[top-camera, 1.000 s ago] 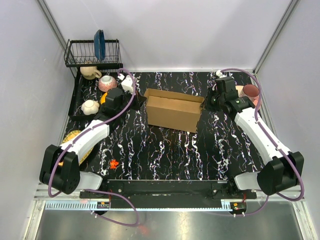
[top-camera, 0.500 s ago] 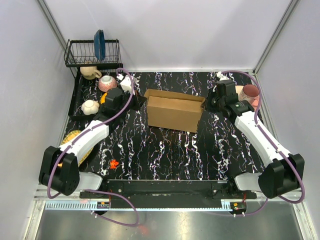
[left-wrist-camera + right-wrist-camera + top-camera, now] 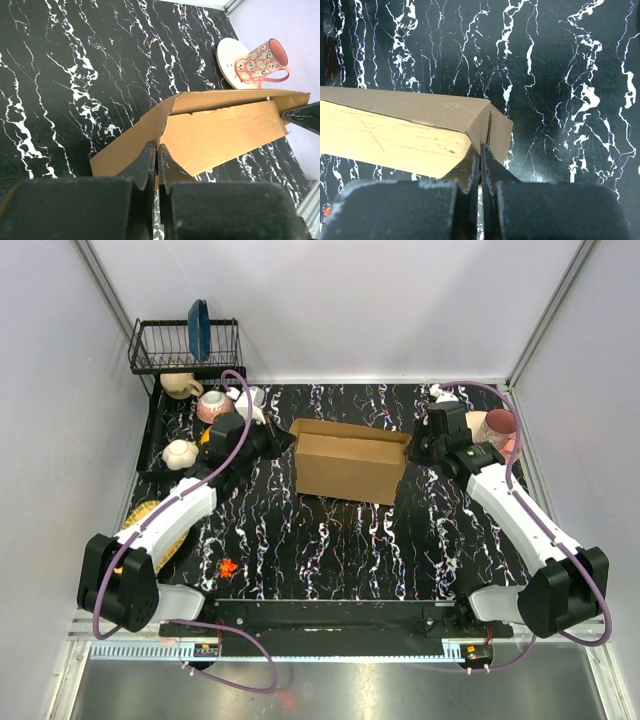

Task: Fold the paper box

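Black, white-veined worktop (image 3: 330, 540), closed in by pale walls. Toward the far side, midway across: paper box (image 3: 345, 468), plain brown, partly formed, upper side open, long face toward the arms. Reaching in from either end, two white arms. Left claw (image 3: 284, 442) fully closed, tips against the creased corner at the box's left end; cardboard between the fingers or not, cannot tell. Right claw (image 3: 412, 448) likewise closed tight, tips touching the right end's upper corner. Far left, wire dish rack (image 3: 185, 350) holding an upright blue plate (image 3: 198, 328). Far right, pink mug (image 3: 502, 424) on a white saucer (image 3: 229, 54).
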### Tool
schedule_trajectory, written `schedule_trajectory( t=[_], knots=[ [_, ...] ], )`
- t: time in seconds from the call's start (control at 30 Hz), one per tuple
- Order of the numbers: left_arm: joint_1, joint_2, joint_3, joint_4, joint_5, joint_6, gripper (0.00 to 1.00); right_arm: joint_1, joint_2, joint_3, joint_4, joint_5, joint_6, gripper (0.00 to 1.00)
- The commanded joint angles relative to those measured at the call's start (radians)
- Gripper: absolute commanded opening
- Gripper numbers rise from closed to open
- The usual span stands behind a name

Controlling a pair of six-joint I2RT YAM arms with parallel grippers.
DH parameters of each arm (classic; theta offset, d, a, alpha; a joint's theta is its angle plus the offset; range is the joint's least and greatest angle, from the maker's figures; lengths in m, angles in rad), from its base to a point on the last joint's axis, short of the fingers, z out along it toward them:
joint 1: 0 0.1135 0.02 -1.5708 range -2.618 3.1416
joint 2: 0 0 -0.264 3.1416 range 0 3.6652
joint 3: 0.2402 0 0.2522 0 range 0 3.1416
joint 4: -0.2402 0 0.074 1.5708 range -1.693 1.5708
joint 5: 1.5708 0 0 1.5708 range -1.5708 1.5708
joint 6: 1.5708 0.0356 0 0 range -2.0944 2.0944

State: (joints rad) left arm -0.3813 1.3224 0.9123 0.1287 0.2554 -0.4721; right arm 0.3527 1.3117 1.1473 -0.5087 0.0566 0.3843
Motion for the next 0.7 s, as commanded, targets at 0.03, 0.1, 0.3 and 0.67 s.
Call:
schedule_trajectory(
  t=[0.03,0.1,0.3,0.67],
  knots=[
    [-0.010,-0.029,0.053,0.005,0.015,-0.126,0.00,0.028,0.021,-0.038,-0.100,0.022,-0.018,0.00],
    [-0.010,-0.032,0.059,-0.006,0.008,-0.132,0.00,0.034,0.024,-0.040,-0.099,0.029,-0.022,0.00],
    [0.015,-0.023,0.117,-0.087,0.036,-0.186,0.00,0.051,0.035,-0.049,-0.099,0.069,-0.036,0.00],
    [0.035,0.032,0.143,-0.132,0.148,-0.336,0.00,0.063,0.049,-0.057,-0.094,0.098,-0.042,0.00]
  ],
)
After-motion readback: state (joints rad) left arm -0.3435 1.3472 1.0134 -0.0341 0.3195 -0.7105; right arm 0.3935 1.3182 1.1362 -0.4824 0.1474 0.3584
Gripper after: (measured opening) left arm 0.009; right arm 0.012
